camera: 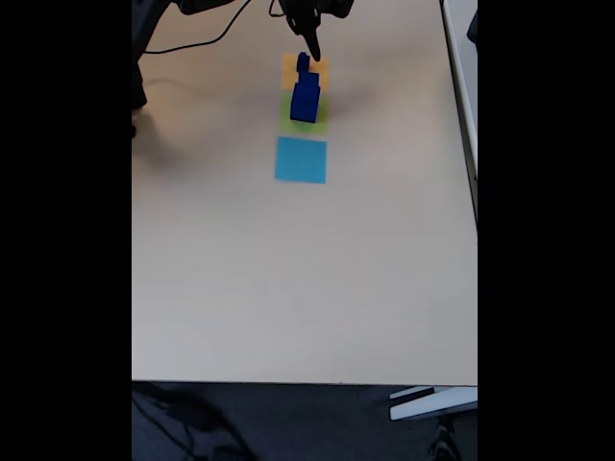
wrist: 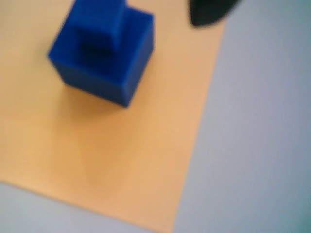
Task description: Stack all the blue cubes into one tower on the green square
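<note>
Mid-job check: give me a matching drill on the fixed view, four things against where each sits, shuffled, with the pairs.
Things:
1. tower of blue cubes
2. orange square
3. light-blue square
4. gripper

Places:
A. lowest of the squares in the picture, nothing on it
B. highest in the picture, by the tower's top
C. standing on the green square
D. top of the row of squares, partly behind the tower

Pairs: 1-C, 2-D, 3-A, 4-B.

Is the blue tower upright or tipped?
Upright: in the fixed view the tower rises straight on the green square, tapering upward.
</note>
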Controlling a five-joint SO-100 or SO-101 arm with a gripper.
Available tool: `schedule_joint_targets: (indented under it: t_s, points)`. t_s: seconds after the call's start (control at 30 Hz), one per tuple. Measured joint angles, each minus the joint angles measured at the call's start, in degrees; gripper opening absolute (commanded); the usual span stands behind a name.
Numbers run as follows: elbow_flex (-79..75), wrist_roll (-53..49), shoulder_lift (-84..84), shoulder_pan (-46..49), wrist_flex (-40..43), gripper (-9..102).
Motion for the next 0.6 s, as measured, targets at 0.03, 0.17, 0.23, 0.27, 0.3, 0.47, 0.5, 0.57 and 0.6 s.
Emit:
schedule_joint_targets:
  t_s: [0.03, 0.17, 0.23, 0.27, 0.3, 0.47, 0.5, 0.57, 0.6]
  points:
    - [0.0, 0.0, 0.0, 0.2, 0.0, 31]
    - [-0.3, 0.2, 0.0, 0.6, 0.0, 31]
    - [-0.5, 0.2, 0.0, 0.6, 0.0, 31]
    - [-0.6, 0.2, 0.0, 0.5, 0.0, 31]
    - [-0.7, 0.2, 0.0, 0.4, 0.0, 31]
    - [-0.9, 0.2, -0.1, 0.4, 0.0, 30]
    - [-0.9, 0.2, -0.2, 0.4, 0.0, 30]
    - [-0.9, 0.2, -0.2, 0.4, 0.0, 30]
    - [-0.9, 0.2, -0.2, 0.4, 0.0, 30]
